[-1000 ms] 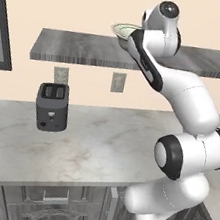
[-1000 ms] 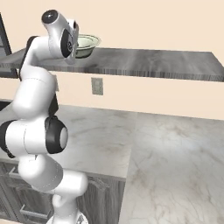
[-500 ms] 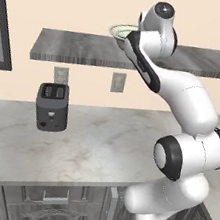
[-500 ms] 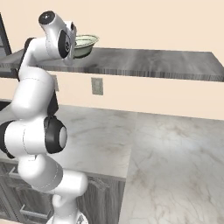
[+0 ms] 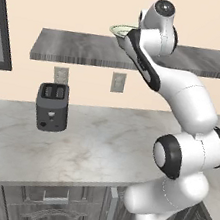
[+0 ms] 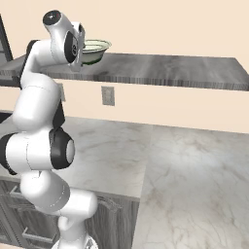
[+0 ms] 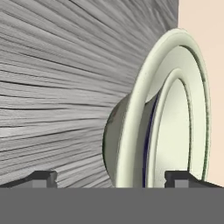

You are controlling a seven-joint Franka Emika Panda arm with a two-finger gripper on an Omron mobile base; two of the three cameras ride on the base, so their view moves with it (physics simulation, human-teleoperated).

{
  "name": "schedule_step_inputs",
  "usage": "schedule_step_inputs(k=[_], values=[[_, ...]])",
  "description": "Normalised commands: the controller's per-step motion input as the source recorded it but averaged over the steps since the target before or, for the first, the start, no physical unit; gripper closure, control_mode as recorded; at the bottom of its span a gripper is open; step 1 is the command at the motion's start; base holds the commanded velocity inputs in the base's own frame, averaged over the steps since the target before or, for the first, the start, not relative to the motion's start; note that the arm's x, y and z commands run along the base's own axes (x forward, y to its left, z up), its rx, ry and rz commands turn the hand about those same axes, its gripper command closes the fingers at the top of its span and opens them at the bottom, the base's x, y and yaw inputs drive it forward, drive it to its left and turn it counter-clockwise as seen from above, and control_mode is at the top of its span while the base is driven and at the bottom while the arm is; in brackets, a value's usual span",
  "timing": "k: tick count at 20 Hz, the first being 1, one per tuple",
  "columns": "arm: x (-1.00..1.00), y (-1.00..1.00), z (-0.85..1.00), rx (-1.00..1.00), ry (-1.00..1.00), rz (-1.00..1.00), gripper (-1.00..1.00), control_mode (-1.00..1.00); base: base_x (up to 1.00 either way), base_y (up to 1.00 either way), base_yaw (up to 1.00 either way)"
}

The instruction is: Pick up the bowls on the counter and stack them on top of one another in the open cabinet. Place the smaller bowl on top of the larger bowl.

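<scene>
1. Up on the dark cabinet slab [image 6: 160,73], at about 11 o'clock in your right base view, both bowls sit nested: small bowl [image 7: 177,131] inside large bowl [image 7: 131,131].
2. Your claw [image 7: 111,179] is spread wide, tips either side of the stacked rims, pinching nothing.
3. The narrower bowl rides on top because it seats in the wider one's flare.
4. The table [image 5: 91,144] carries a toaster [image 5: 52,106]; stacking looks finished.

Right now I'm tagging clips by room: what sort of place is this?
Likely a kitchen: a toaster on a marbled counter, cabinet doors below, and bowls on a shelf.
</scene>
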Motion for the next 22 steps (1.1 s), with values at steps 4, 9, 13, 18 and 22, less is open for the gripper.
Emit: schedule_step_inputs(k=[4,9,13,18,22], values=[[0.0,0.0,0.37,0.02,-0.04,0.0,-1.0,-1.0,0.0,0.0,0.0],[-0.05,0.0,0.31,0.01,-0.12,0.0,-1.0,-1.0,0.0,0.0,0.0],[-0.55,0.0,0.04,0.0,-0.16,0.0,-1.0,-1.0,0.0,0.0,0.0],[-0.79,0.0,0.09,0.0,-0.12,0.0,-1.0,-1.0,0.0,0.0,0.0],[-0.93,0.0,0.01,0.0,-0.03,0.0,-1.0,-1.0,0.0,0.0,0.0]])
